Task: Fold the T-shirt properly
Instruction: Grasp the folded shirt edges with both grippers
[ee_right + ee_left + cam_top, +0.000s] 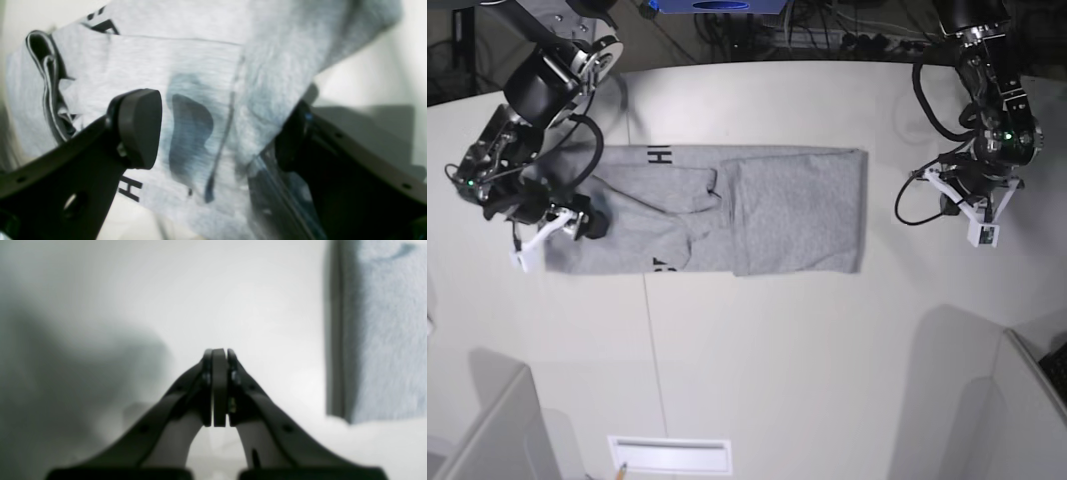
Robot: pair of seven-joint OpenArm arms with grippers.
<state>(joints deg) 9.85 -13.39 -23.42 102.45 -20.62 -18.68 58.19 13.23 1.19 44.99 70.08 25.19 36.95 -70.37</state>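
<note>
A grey T-shirt (727, 210) lies partly folded into a long band across the white desk (777, 350). The right tool (217, 133), spread wide, straddles its end; next, pinch and fold. The left tool (219, 386), closed and empty, moves beside.

Black block lettering on the T-shirt (727, 210), mostly folded under. Base view: "HI" legible at the far edge, read sideways; a further scrap at the near edge, unreadable. Right wrist view: one clear "H" (130, 189) low down; partial strokes at top, illegible.
</note>
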